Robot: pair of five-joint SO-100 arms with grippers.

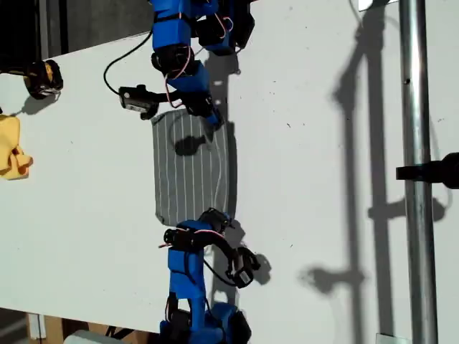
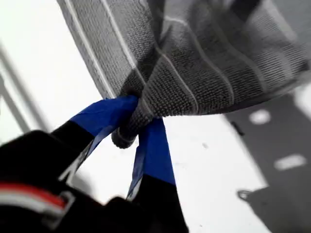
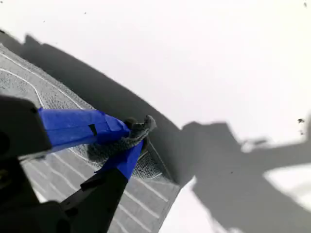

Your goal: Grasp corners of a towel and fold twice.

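Note:
The grey white-striped towel (image 1: 190, 172) lies partly on the white table, between the two blue arms, with its right edge lifted. In the exterior view, my first gripper (image 1: 215, 215) is at the towel's lower right corner. It is shut on that bunched corner (image 2: 127, 132), and the cloth (image 2: 204, 63) hangs down from the jaws. My second gripper (image 1: 211, 118) is at the upper right corner in the exterior view. It is shut on a pinch of the cloth's corner (image 3: 138, 130), while only the far part of the towel (image 3: 141, 199) lies on the table.
A small yellow cloth (image 1: 11, 150) and a black round object (image 1: 43, 77) sit near the exterior view's left edge. A metal pole (image 1: 416, 172) with a black clamp (image 1: 437, 170) stands at the exterior view's right and casts long shadows on the table.

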